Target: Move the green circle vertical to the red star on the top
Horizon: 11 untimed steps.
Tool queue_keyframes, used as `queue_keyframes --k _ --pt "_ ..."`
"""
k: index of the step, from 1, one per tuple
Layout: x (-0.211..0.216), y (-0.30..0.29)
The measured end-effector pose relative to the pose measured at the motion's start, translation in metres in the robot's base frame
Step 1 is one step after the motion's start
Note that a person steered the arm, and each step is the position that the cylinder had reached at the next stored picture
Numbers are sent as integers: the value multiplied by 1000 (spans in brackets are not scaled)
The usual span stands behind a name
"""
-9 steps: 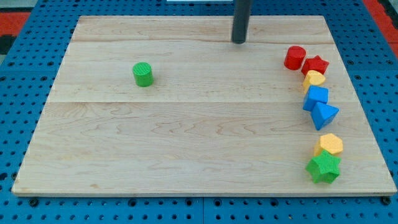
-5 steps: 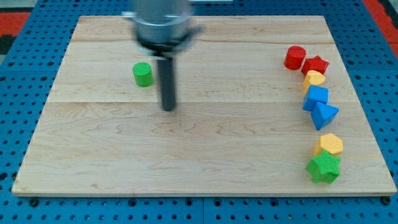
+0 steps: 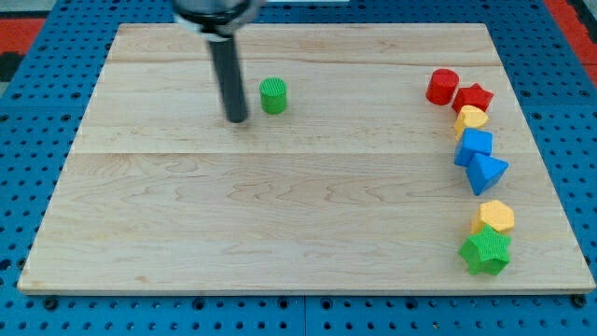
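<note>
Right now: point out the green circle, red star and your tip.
green circle [image 3: 273, 96], camera view, on its side wall
red star [image 3: 474, 97], camera view, on its top face
my tip [image 3: 237, 119], camera view, rod's very end, left of the green circle

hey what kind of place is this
Likely a robotics lab bench: a wooden board on a blue pegboard, small blocks like the green circle, and my tip left of it.

No readable text, label, brand or number anywhere.
</note>
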<state>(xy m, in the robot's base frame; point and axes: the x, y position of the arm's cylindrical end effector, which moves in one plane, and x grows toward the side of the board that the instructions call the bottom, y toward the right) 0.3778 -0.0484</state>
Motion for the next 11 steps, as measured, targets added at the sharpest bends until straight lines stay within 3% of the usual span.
queue_keyframes --k 1,2,3,4,5,6,7,8,9,10,11 --pt "-53 69" --pt "-17 13" --pt "-62 17" --pt "-78 66" --pt "-82 72" --pt "-102 32" --pt "-133 98" --pt "-123 145" --pt "-111 81" --pt "-78 92" --pt "-86 173"
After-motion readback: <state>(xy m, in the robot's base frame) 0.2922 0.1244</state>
